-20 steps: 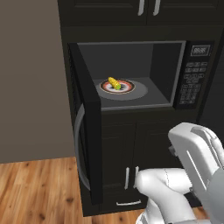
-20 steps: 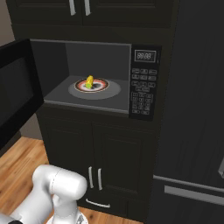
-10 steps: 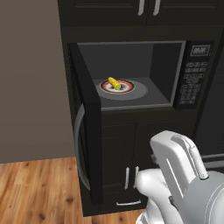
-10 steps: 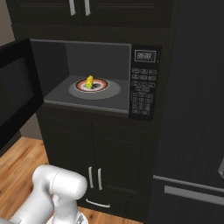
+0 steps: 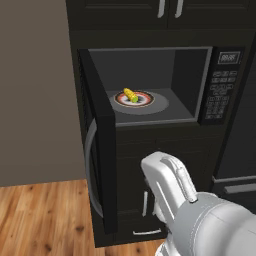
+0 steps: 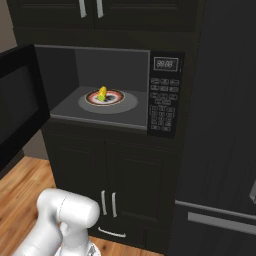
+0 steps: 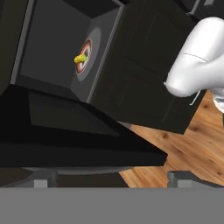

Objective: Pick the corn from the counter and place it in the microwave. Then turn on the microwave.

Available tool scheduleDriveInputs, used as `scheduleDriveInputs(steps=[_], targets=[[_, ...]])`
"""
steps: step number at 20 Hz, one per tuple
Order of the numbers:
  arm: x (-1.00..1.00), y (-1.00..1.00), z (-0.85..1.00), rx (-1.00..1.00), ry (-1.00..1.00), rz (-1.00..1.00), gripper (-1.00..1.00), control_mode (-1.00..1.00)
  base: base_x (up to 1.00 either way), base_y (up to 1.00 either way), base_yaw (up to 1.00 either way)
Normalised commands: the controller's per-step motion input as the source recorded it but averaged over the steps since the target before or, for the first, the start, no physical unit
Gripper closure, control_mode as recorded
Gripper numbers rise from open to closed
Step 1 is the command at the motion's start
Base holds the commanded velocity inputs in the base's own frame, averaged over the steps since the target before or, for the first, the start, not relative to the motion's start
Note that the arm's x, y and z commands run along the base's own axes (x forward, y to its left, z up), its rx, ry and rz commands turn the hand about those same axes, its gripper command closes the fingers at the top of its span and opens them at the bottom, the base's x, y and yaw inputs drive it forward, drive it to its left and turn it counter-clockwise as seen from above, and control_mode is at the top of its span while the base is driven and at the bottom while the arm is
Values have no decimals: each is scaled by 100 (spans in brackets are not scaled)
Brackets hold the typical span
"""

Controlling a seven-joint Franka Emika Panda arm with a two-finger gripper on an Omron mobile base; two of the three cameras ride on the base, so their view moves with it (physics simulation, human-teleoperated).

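The corn (image 5: 130, 95) lies on the red-ringed turntable plate (image 5: 144, 101) inside the microwave (image 5: 150, 85), green end toward the front, with the door (image 5: 100, 150) swung wide open to the left and its curved silver handle (image 5: 89, 170) facing out. The fingers (image 7: 41, 183) stand spread wide apart and hold nothing; they sit low, outside the microwave and just by the open door's edge, well apart from the corn, which shows far up inside the cavity in the hand view. The keypad (image 6: 163, 107) sits right of the cavity.
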Motion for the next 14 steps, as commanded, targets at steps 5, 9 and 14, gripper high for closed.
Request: scheduleDriveInputs(steps=[5,9,14], targets=[[26,19,-9,-1,0,0,-100,-100,0,0,0],[20,24,-12,-1,0,0,-100,-100,0,0,0],[17,21,-18,0,0,0,-100,-100,0,0,0]])
